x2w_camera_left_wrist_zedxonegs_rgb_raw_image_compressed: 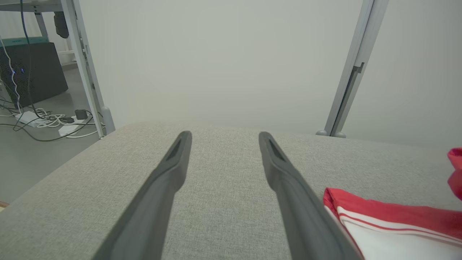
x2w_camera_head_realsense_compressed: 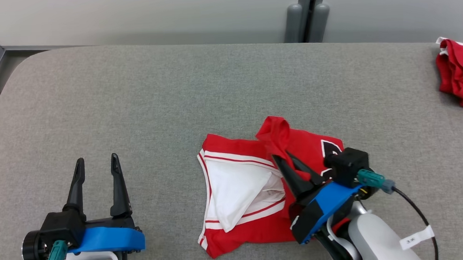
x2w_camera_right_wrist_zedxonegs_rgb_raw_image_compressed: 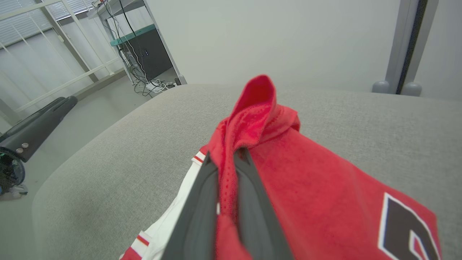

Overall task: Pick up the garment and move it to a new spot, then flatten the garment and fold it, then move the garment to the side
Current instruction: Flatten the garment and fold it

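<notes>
My right gripper (x2w_camera_head_realsense_compressed: 282, 157) clenches a raised fold of the crumpled red-and-white jersey garment (x2w_camera_head_realsense_compressed: 238, 185), lying near-centre on the grey fabric worktop (x2w_camera_head_realsense_compressed: 174, 101). My left gripper (x2w_camera_head_realsense_compressed: 97, 159) is released, 2 fingers (x2w_camera_left_wrist_zedxonegs_rgb_raw_image_compressed: 169, 169) spread, over the worktop's near-left part.

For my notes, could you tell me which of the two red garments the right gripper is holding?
The red-and-white jersey with the black numeral: the right gripper is shut on its raised fold. The other red garment lies apart, far right.
</notes>
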### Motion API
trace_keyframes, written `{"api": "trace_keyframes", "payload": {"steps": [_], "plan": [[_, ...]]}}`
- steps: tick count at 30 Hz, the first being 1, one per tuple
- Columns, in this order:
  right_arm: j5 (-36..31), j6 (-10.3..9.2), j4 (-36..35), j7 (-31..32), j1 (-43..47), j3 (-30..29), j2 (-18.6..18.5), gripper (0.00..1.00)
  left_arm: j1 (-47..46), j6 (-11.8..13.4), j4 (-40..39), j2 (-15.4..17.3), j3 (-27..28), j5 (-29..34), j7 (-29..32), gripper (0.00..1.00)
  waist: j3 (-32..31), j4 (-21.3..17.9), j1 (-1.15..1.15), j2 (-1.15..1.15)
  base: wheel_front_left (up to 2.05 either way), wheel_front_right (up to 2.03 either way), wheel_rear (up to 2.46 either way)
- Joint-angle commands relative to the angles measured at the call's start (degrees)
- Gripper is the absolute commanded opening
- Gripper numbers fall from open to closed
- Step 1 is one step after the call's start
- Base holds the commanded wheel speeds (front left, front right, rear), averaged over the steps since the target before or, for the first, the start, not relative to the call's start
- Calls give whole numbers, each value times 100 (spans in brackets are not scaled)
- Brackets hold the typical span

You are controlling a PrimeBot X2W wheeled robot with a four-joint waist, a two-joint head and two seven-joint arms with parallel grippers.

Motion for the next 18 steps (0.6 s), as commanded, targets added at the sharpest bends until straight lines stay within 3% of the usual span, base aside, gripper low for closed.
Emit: {"api": "trace_keyframes", "payload": {"steps": [1, 17, 18], "plan": [[94, 3, 75, -58, -164, 152, 19, 0, -80, 29, 4, -11, -45, -24, -24, 100, 44, 54, 0, 0, 0, 0, 0], [1038, 3, 1025, -511, -1048, 1367, 17, 0, -295, 143, 56, -10, -389, -210, -24, 100, 228, 380, 0, 0, 0, 0, 0], [1114, 3, 1074, -520, -1080, 1439, 18, 19, -294, 150, 57, -11, -395, -214, -24, 100, 229, 384, 0, 0, 0, 0, 0]]}}
